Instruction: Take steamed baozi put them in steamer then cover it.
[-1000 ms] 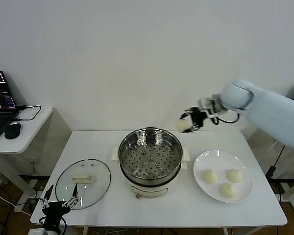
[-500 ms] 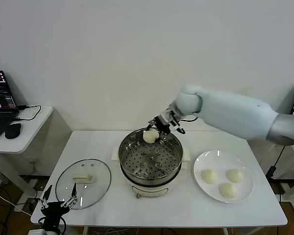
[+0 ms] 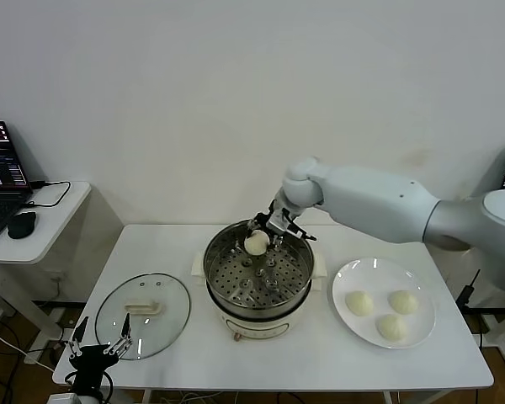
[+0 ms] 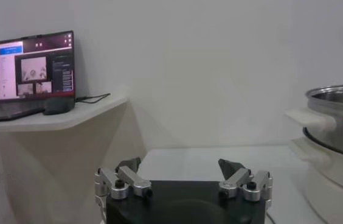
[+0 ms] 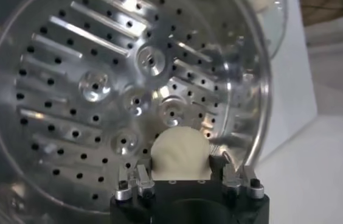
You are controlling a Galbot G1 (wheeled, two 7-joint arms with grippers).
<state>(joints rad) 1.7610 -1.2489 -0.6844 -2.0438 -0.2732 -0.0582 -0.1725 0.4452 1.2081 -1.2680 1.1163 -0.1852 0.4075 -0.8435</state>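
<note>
My right gripper (image 3: 261, 237) is pinching one steamed baozi (image 3: 256, 243) between its fingers, and I have it hanging just inside the far rim of the steamer (image 3: 257, 271), above the perforated tray (image 5: 86, 91). In the right wrist view the bun (image 5: 179, 153) sits snug between the two fingers (image 5: 136, 179) with the holed steel tray spread out beyond it (I cannot tell from here whether the bun touches the tray or hangs a little above it). The arm reaches in from the right, over the back edge of the pot.

The steamer stands in the middle of the white bench (image 3: 177, 244), a shiny steel pot on a white base with side handles. To its right, well apart from the gripper, a flat white plate (image 3: 353, 273) carries the other three baozi (image 3: 360, 303), grouped close together. To the steamer's left the cover (image 3: 142, 315) lies flat on the bench, clear glass with its cream handle up, just beside the pot's base.

My left gripper (image 3: 98, 348) hovers above the bench's near left corner, by the cover's near edge, with its fingers spread wide and holding nothing; its wrist view shows both fingers (image 4: 123, 179) apart, the steamer's side off ahead.

Farther left, a side table (image 3: 46, 227) holds a laptop (image 3: 0, 181) and a mouse (image 3: 21, 224).
</note>
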